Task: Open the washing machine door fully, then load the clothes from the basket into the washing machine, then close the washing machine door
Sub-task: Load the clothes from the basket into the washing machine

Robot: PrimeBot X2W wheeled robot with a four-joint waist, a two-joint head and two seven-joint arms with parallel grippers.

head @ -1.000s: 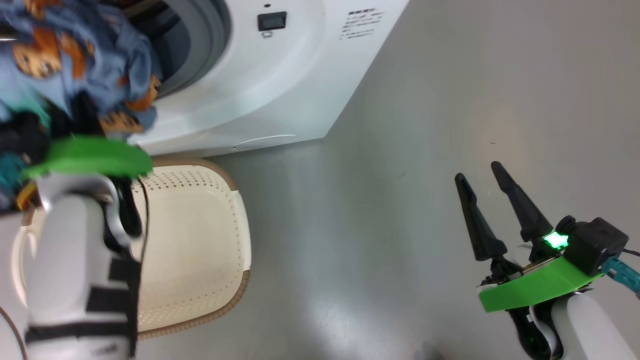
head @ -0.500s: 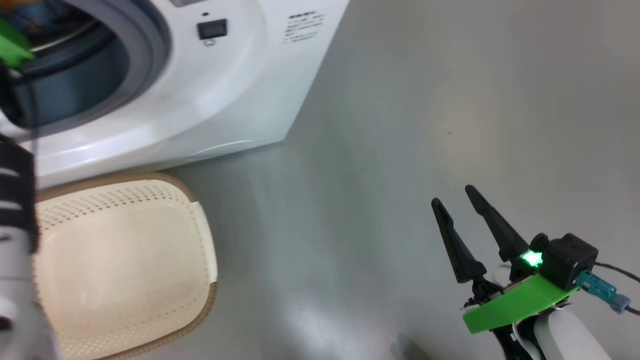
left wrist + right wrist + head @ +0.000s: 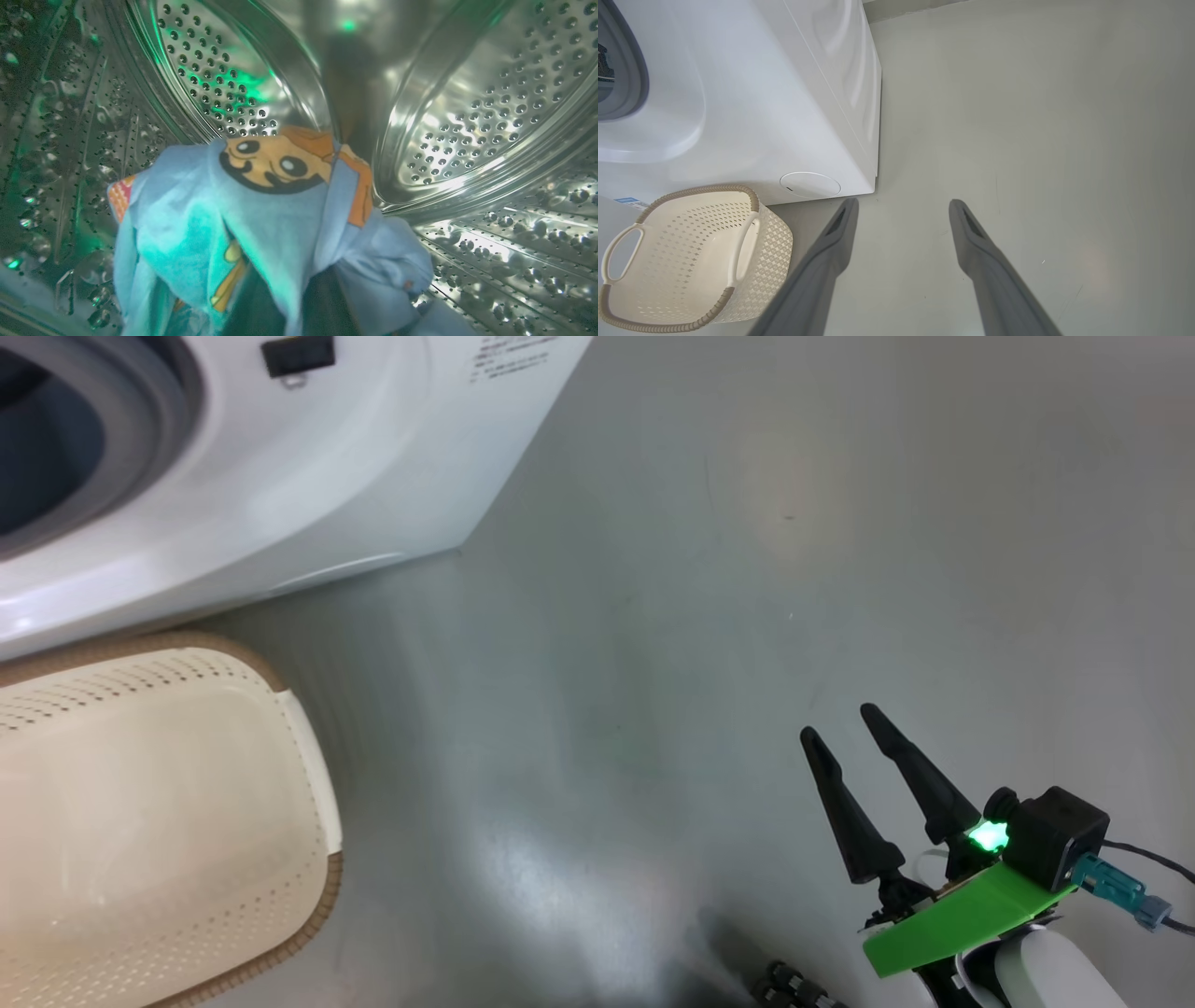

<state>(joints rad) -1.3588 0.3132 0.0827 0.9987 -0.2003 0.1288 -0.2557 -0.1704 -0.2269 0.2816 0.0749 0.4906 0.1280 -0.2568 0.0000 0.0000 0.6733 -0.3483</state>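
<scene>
We log left claw (image 3: pixel 292 305) clamping clothes (image 3: pixel 261 219), mid-frame in drum (image 3: pixel 467 116) | right claw (image 3: pixel 838 721) spread wide, lower right | basket (image 3: pixel 316 784) lower left

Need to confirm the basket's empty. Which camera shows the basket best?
Right wrist view: the basket sits almost whole in frame, rim, both handles and bare inside visible, beside the washing machine. Head view crops it at the left and bottom edges, inside bare there too. Left wrist view looks into the drum at the clothes.
</scene>
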